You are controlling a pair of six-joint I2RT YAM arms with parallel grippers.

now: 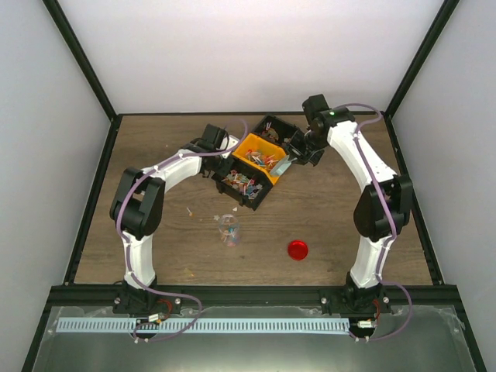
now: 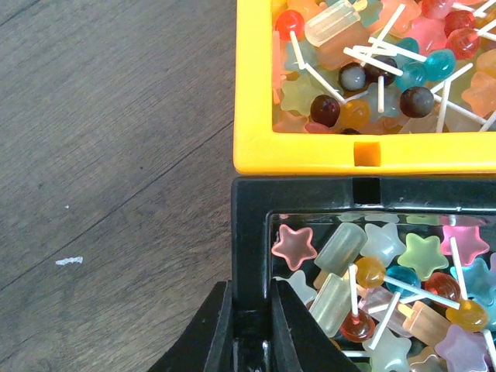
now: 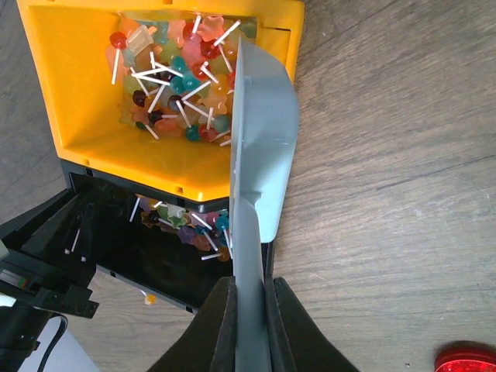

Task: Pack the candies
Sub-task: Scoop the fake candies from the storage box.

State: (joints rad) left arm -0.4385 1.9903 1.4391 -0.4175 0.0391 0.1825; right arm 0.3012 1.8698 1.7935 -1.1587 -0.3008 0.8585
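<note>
The right gripper (image 3: 249, 283) is clamped on the thin handle of a pale blue-grey scoop (image 3: 262, 155), one finger on each side of it. The scoop's broad blade lies over the right-hand rim of a yellow bin (image 3: 77, 101). The candies (image 3: 174, 77) lie heaped in that bin: small translucent lollipops on white sticks, stars and ice-lolly shapes in red, pink, teal, yellow and dark brown. The yellow bin touches a black bin (image 3: 101, 232) edge to edge, and more of the same sweets lie at the black bin's near end, under the scoop handle. The left gripper (image 2: 253, 291) is closed on the left wall of the black bin, one finger outside and one inside, just beside the stars and lollipops at that corner. In the left wrist view the yellow rim and the black rim each show a small square notch, and the two notches line up. A small white scrap (image 2: 69, 261) lies on the wooden table (image 1: 341, 217), well to the left of the bins. From above, a clear cup (image 1: 228, 229) with a few coloured sweets in it stands on the table in front of the bins. A red lid (image 1: 297, 249) lies flat to its right, apart from the cup.
</note>
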